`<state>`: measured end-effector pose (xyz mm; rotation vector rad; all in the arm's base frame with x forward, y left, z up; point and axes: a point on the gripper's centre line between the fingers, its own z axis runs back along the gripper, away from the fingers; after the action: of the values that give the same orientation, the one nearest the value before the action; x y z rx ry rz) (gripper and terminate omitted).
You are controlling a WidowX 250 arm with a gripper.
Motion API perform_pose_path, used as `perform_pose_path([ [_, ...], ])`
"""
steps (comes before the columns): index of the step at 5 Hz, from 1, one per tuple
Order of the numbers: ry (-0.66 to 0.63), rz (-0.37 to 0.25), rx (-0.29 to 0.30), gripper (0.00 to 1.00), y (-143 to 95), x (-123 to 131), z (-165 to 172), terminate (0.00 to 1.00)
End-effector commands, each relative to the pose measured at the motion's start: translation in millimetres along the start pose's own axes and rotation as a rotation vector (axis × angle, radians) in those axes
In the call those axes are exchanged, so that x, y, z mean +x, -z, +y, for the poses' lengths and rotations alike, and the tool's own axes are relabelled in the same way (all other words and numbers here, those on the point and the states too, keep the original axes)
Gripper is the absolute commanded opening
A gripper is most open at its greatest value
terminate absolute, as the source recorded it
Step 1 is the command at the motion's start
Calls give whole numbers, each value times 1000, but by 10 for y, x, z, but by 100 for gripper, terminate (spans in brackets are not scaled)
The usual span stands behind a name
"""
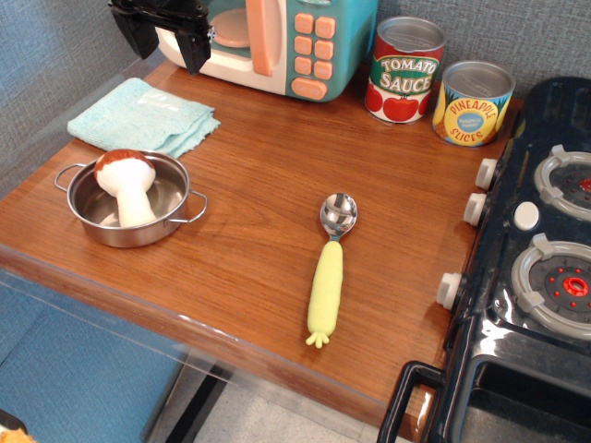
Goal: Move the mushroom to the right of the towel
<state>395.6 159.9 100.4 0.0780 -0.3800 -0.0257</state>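
Note:
The mushroom, with a white stem and reddish-brown cap, lies tilted inside the steel pot at the front left of the wooden counter. The light teal towel lies folded just behind the pot, at the back left. My gripper is black and hangs at the top left, above and behind the towel, in front of the toy microwave. Its fingers look apart and hold nothing.
A toy microwave stands at the back. A tomato sauce can and a pineapple slices can stand at the back right. A yellow-handled metal spoon lies mid-counter. A toy stove borders the right side.

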Motion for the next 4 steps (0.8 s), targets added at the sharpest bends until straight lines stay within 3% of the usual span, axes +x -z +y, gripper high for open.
perform_pose_path([
  [1,0,0,0,100,0,0,0,0],
  [3,68,26,-55,100,-396,-479,-94,0],
  [4,93,58,-53,100,-498,-705,-92,0],
])
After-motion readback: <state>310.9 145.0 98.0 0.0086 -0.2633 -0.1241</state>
